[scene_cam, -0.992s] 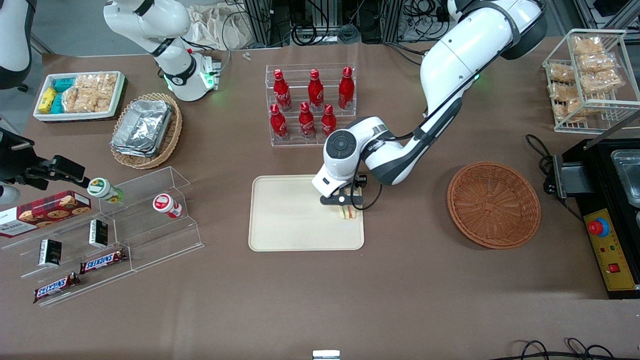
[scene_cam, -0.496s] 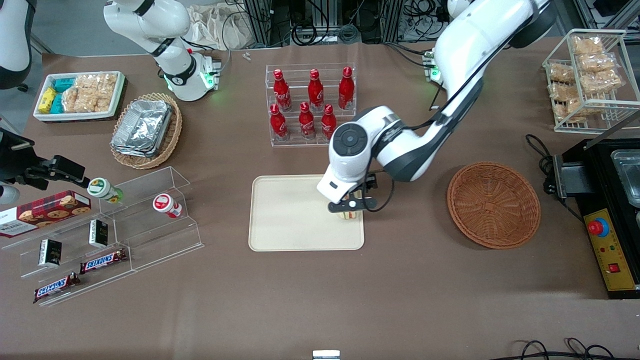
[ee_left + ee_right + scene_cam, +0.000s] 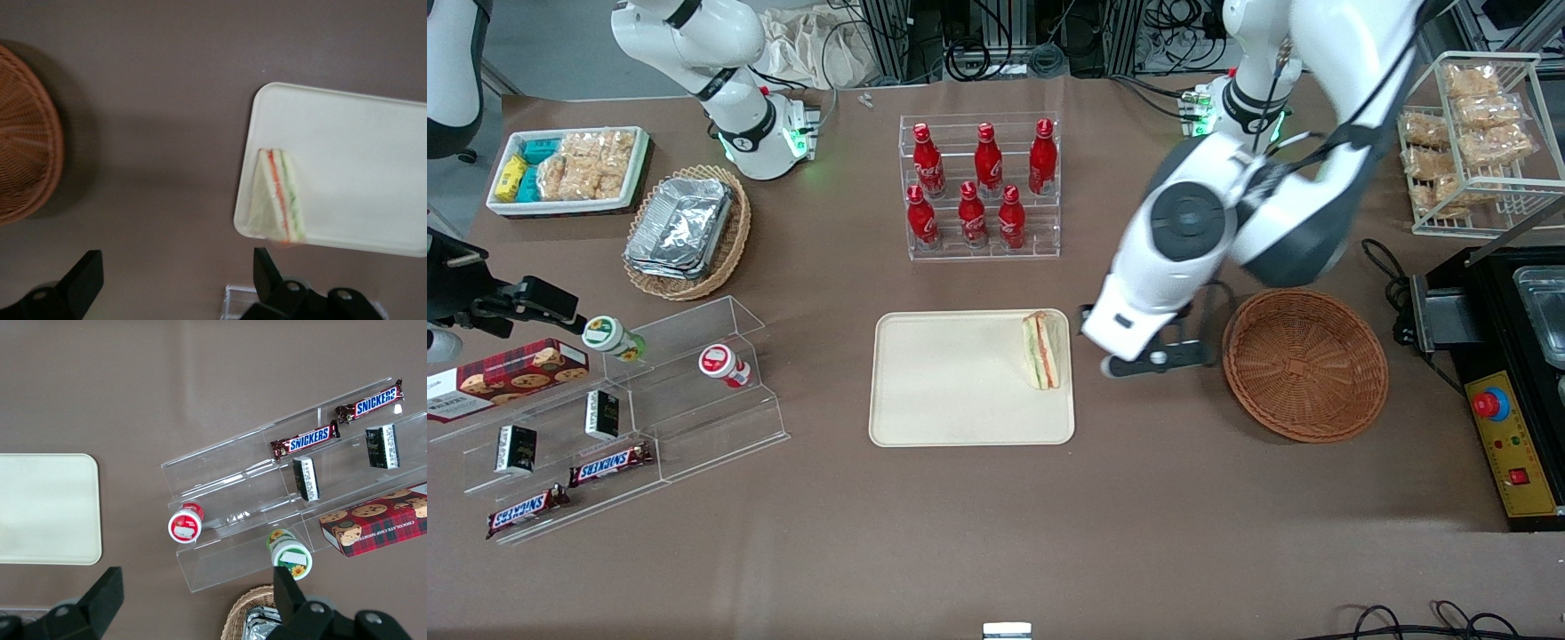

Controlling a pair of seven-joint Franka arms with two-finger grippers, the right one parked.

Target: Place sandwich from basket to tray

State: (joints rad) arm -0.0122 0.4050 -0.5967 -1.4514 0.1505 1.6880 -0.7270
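**Tool spread wide and empty over the desk, sandwich on the tray**

The tool [image 3: 1149, 360] hangs above bare desk [image 3: 1138, 498], in the gap between the tray [image 3: 951, 391] and the basket [image 3: 1304, 364], and it grips nothing at all. In the wrist view its two dark fingers [image 3: 83, 283] stand far apart, with only brown desk surface showing in the space between them. No contact with tray, basket or food.

The sandwich [image 3: 1044, 348] lies flat on the tray, tucked against the tray's short rim on the side nearest the tool, up by the corner closer to the bottle rack [image 3: 980, 187]. Its cut edge with the orange-red and green stripes faces up and is easy to read in the wrist view [image 3: 279, 197], where one tip of the wedge sits right at the tray's rim [image 3: 248, 200]. The wedge is clear of the tool, with a strip of desk between them.

The basket sits on the desk just beside the tool, toward the working arm's end, round and reddish-brown, nothing visible inside it. From the wrist camera only part of it shows.

The rest of the tray is bare cream surface, stretching away from the sandwich toward the parked arm's end.
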